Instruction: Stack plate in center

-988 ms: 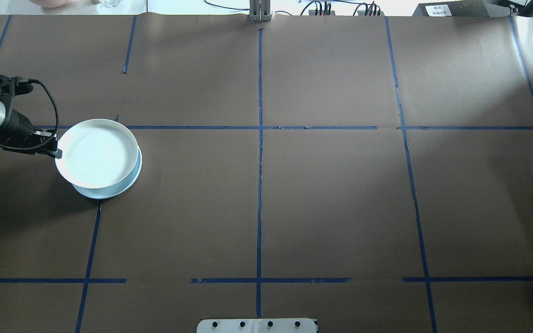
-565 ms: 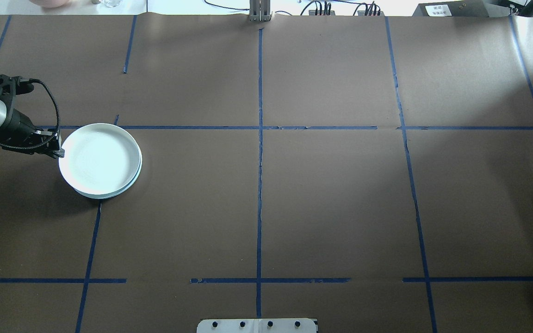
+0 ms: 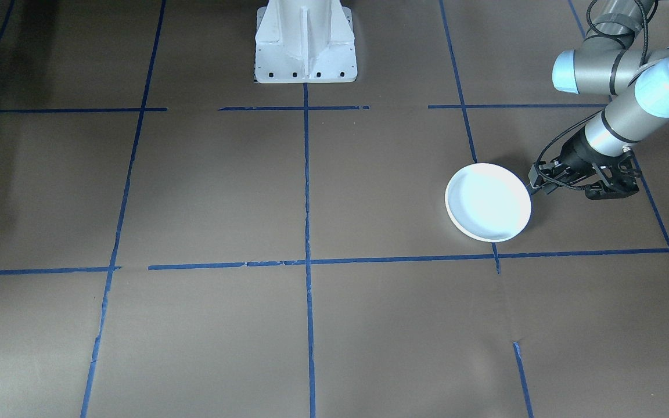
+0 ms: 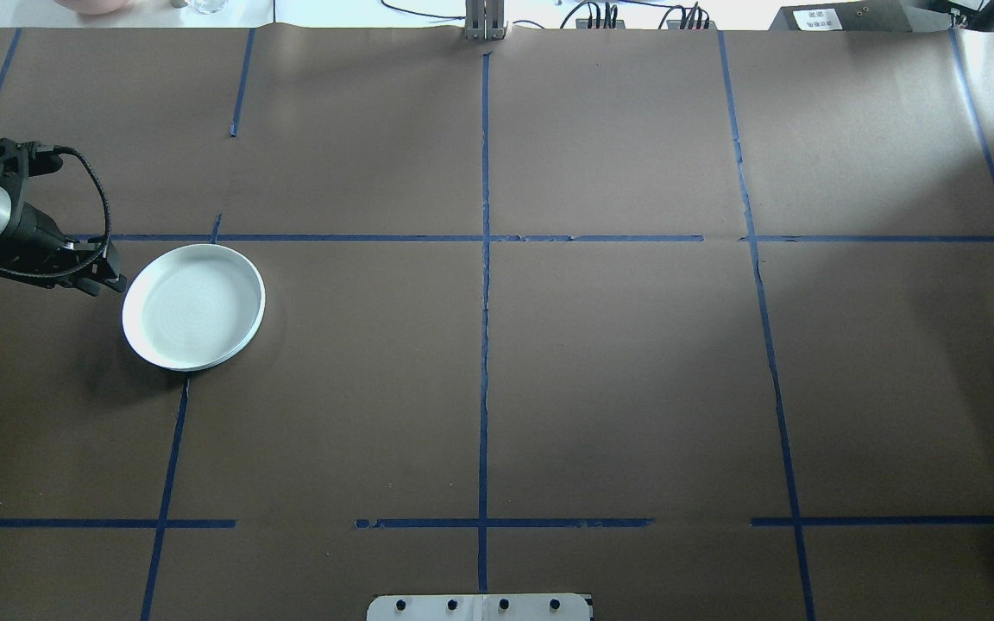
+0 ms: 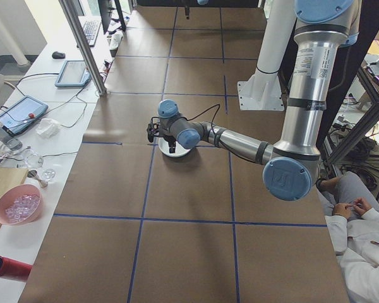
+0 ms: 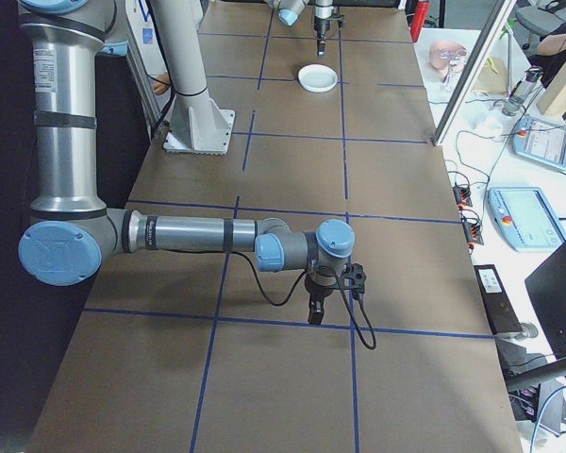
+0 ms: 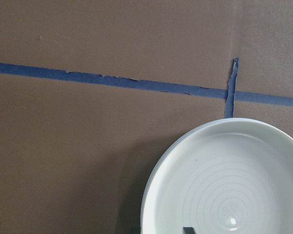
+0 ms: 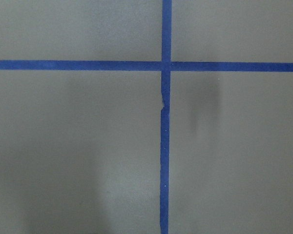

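One plate stack (image 4: 193, 307) sits at the overhead frame's left, top plate nested — placing step looks finished. Left gripper (image 4: 110, 280) just beside the rim, apparently released. Right gripper (image 6: 315, 310): empty; cannot tell whether open or closed. Next — back away cleanly.

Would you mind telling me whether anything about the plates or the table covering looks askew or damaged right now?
The plate stack sits flat, with only a thin sliver of a lower rim showing, so nearly aligned. The left gripper is beside its rim. The blue tape looks ragged along the centre line; otherwise nothing stands out.
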### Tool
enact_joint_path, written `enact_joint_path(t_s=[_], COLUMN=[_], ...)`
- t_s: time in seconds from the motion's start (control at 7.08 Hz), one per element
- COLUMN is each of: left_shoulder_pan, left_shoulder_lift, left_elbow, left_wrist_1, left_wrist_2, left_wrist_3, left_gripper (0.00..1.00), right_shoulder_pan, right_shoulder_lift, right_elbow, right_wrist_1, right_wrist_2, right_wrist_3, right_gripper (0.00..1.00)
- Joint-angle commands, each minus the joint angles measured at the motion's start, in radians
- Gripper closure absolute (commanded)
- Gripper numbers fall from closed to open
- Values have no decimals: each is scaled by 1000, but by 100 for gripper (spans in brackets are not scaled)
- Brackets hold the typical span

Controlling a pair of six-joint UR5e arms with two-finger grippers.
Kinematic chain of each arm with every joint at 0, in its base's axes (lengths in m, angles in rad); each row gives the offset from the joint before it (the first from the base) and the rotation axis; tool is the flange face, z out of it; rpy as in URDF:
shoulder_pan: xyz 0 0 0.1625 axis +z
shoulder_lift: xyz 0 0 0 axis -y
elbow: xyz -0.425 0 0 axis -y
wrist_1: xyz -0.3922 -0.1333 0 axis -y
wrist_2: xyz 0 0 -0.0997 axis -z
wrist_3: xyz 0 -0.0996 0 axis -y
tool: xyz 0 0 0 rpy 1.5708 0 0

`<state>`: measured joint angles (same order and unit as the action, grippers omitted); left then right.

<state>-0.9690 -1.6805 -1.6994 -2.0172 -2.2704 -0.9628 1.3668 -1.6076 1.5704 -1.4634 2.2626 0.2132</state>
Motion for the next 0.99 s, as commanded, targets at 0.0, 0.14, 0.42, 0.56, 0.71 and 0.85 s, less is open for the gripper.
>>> enact_joint_path(t_s=[0.0, 0.14, 0.42, 0.56, 0.71, 0.85], left_shoulder_pan=[-86, -133, -233, -305, -382, -486], left_shoulder_lift=[15, 34, 129, 142, 142, 134], left_elbow=[-6, 4, 17, 70, 143, 206], left_wrist_1=[14, 26, 28, 28, 43, 81], left_wrist_2=[-20, -40, -51, -52, -52, -52], left_wrist_3=[92, 190, 393, 499, 618, 777], left_gripper=[53, 48, 44, 43, 40, 35], right_shoulder_pan=[0, 0, 0, 0, 0, 0], right_shoulder_lift=[0, 0, 0, 0, 0, 0], right_elbow=[0, 0, 0, 0, 0, 0], right_wrist_1=[0, 0, 0, 0, 0, 0], right_wrist_2=[0, 0, 0, 0, 0, 0], right_wrist_3=[0, 0, 0, 0, 0, 0], right_gripper=[0, 0, 0, 0, 0, 0])
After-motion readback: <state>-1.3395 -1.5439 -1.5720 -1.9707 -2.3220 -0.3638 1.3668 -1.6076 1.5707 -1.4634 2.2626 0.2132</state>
